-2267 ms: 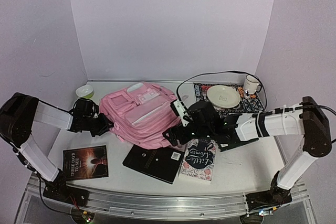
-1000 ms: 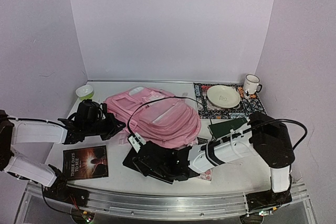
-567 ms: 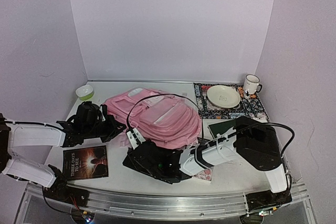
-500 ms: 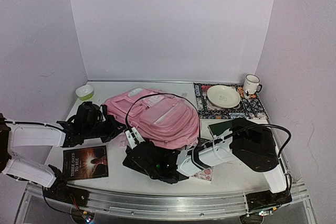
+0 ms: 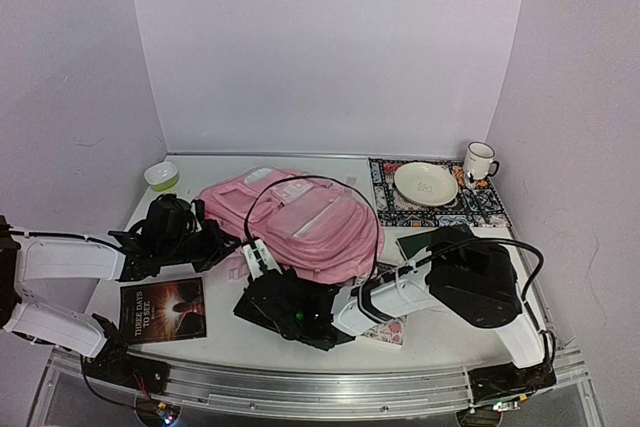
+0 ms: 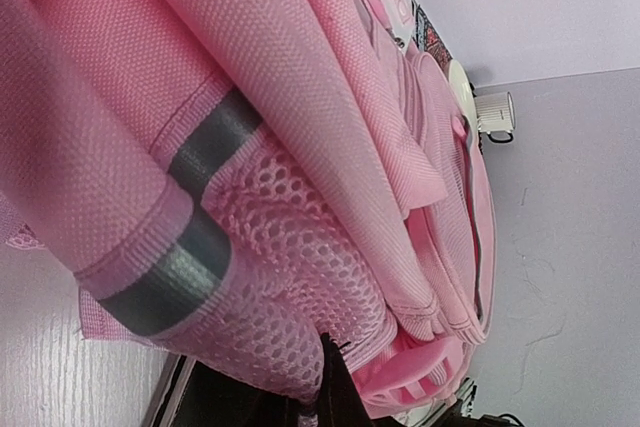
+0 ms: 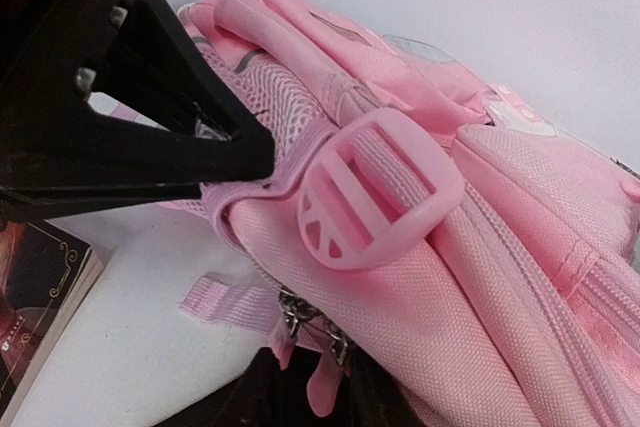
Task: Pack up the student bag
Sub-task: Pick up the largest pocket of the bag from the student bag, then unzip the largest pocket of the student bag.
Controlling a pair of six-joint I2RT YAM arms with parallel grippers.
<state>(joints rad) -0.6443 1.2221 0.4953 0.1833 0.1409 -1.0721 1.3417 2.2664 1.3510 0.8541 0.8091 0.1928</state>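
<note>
The student bag (image 5: 300, 217), a big soft pink backpack, lies in the middle of the table. My left gripper (image 5: 218, 245) is shut on its near-left edge, and its black fingers (image 7: 235, 152) pinch the pink binding beside a pink buckle (image 7: 375, 192). In the left wrist view the mesh side pocket (image 6: 290, 277) fills the space above one fingertip (image 6: 335, 392). My right gripper (image 5: 268, 282) reaches across the front to the same corner. There its dark fingers (image 7: 390, 402) are shut on the pink zipper pulls (image 7: 322, 387) hanging under the bag (image 7: 500, 247).
A black book (image 5: 252, 309) lies under my right arm. A dark paperback (image 5: 163, 309) lies front left and a floral book (image 5: 385, 332) front right. A green book (image 5: 428, 243), a plate (image 5: 426, 183) on a patterned mat (image 5: 485, 205), a mug (image 5: 480, 161) and a green bowl (image 5: 161, 175) surround the bag.
My right arm swung from the bag's right side across the front to its near-left corner, and its jaws narrowed around the zipper pulls. The left gripper kept its pinch.
</note>
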